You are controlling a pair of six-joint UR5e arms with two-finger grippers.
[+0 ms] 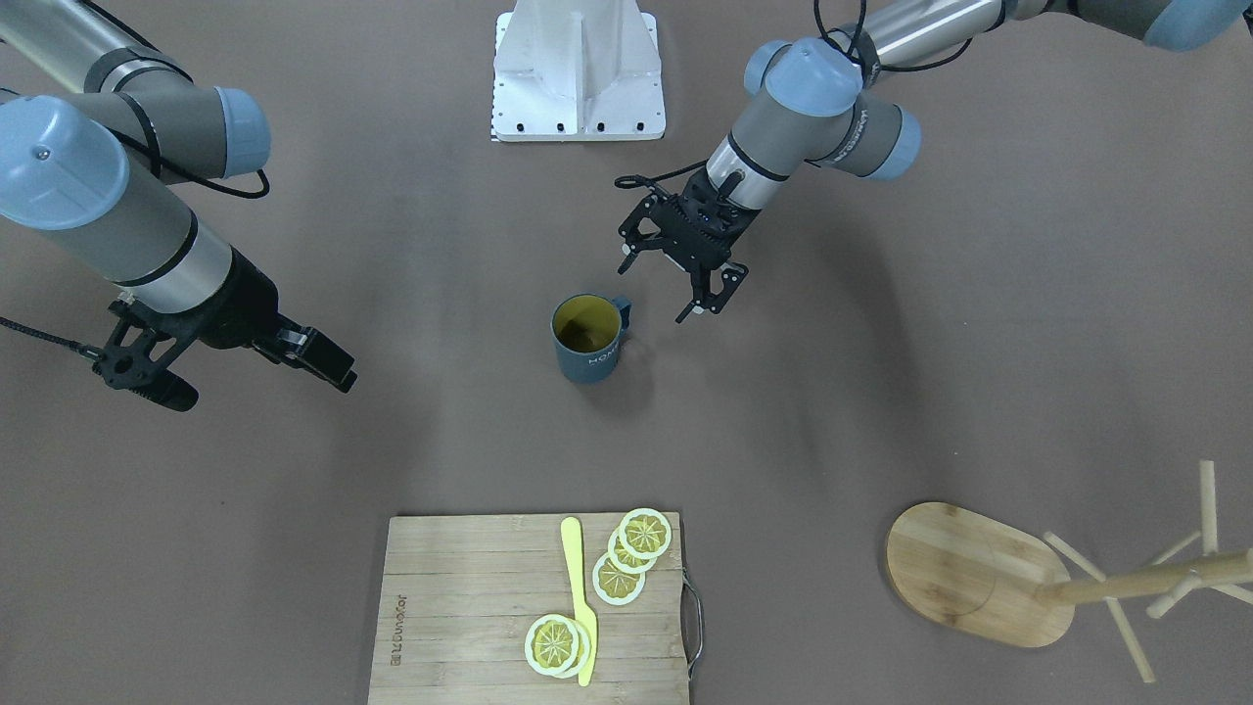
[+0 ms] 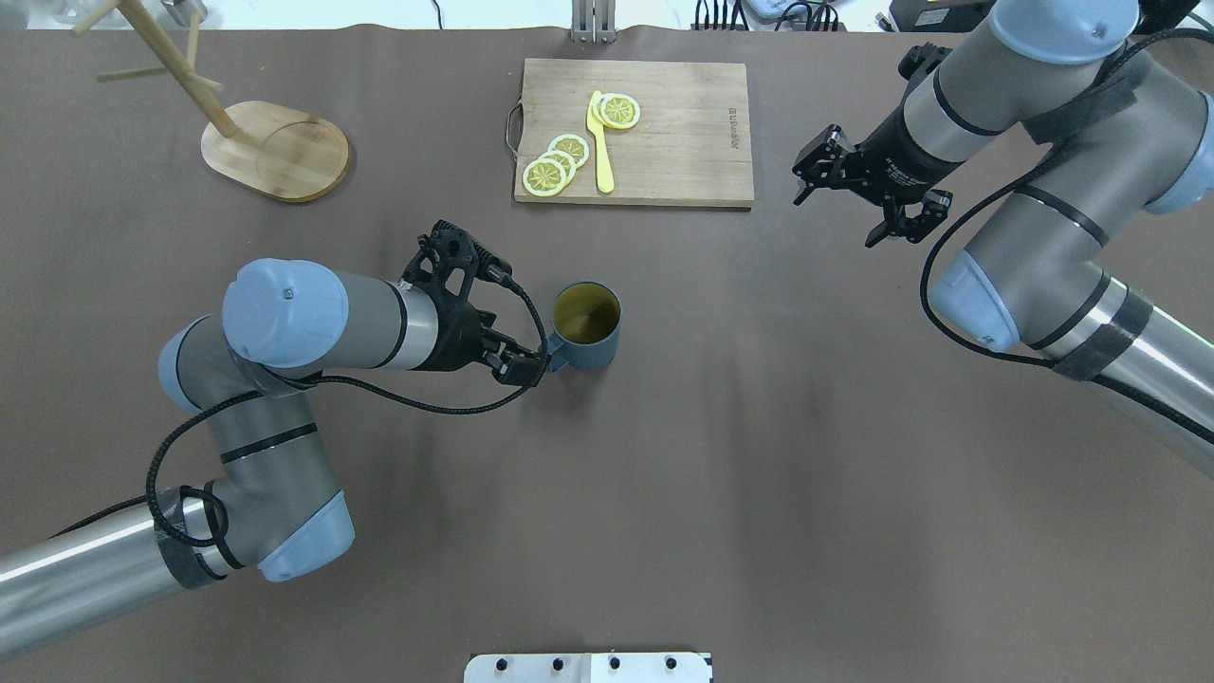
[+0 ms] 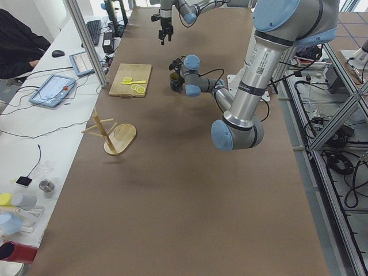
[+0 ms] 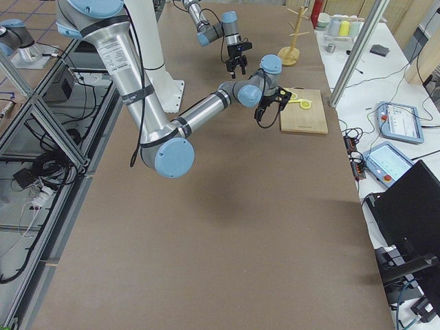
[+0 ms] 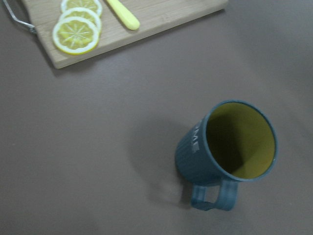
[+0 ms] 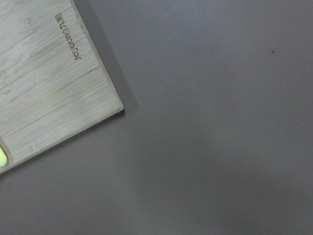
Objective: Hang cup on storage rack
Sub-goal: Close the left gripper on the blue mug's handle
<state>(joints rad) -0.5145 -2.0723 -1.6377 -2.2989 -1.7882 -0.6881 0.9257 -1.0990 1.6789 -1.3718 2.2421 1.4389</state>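
Observation:
The dark teal cup (image 2: pixel 596 347) stands upright on the brown table near the middle, yellowish inside, with its handle (image 1: pixel 623 311) turned toward my left gripper. It also shows in the left wrist view (image 5: pixel 195 152). My left gripper (image 1: pixel 656 290) is open and empty, just beside the handle, with a small gap to the cup in the front view. It also shows in the overhead view (image 2: pixel 512 323). My right gripper (image 2: pixel 839 216) is open and empty, far from the cup, near the cutting board's corner. The bamboo storage rack (image 2: pixel 275 152) stands at the far left, its pegs bare.
A bamboo cutting board (image 2: pixel 683 123) with a metal handle lies at the far middle, with lemon slices (image 2: pixel 555 163) and a yellow knife (image 2: pixel 599 142) on it. The robot's white base plate (image 1: pixel 578 88) is at the near edge.

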